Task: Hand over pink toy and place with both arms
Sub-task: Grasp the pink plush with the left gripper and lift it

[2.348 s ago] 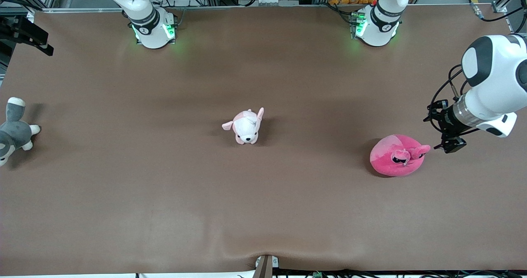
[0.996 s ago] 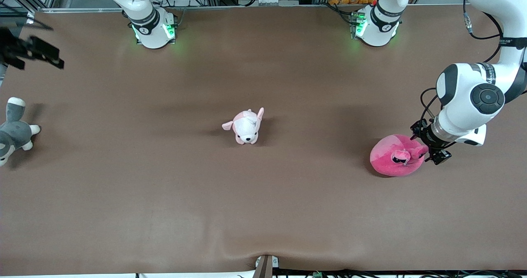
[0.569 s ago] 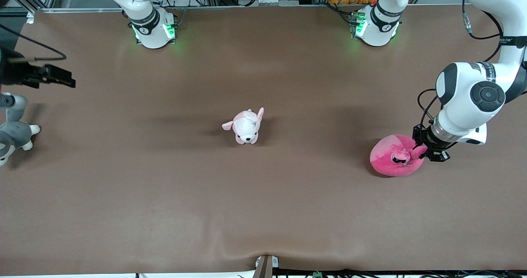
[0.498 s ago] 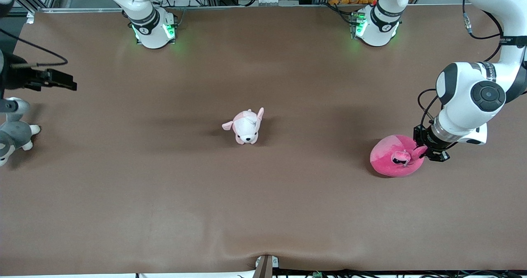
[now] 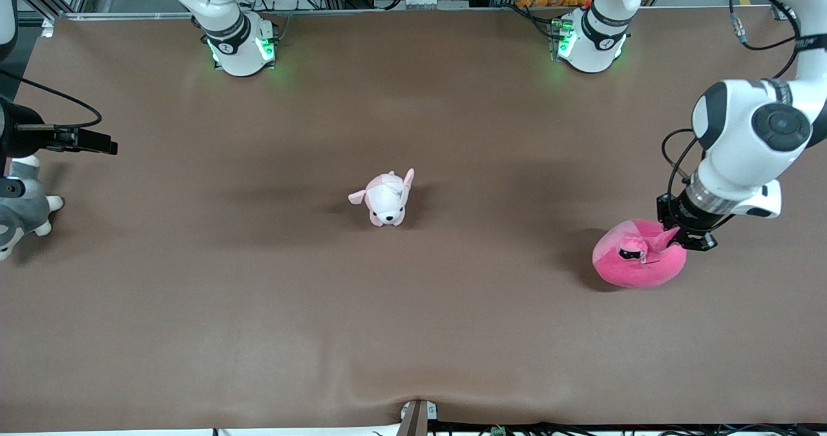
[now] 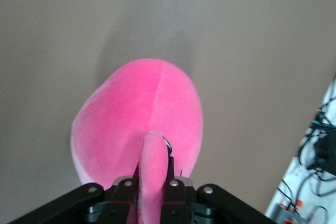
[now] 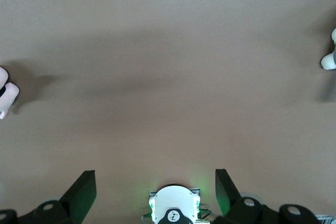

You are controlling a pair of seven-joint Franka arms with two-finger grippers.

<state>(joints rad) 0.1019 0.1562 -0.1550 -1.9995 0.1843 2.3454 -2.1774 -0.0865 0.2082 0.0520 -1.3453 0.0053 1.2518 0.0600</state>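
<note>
The pink toy (image 5: 639, 258), a round hot-pink plush with black slanted eyes, is at the left arm's end of the table. My left gripper (image 5: 680, 237) is shut on one of its ears and seems to hold it slightly off the table. In the left wrist view the toy (image 6: 131, 114) hangs below the gripper (image 6: 153, 182), with the ear pinched between the two fingers. My right gripper (image 5: 97, 144) hovers open and empty over the right arm's end of the table, above the grey-and-white plush. Its wrist view shows the fingers (image 7: 81, 190) wide apart.
A pale pink-and-white puppy plush (image 5: 386, 198) stands mid-table. A grey-and-white plush (image 5: 22, 210) lies at the right arm's end, partly under the right gripper. The two arm bases (image 5: 239, 45) (image 5: 589, 42) stand along the table edge farthest from the front camera.
The left gripper came down on the pink toy, closed on its ear and shifted it a little toward the left arm's end. The right gripper moved inward over the table edge.
</note>
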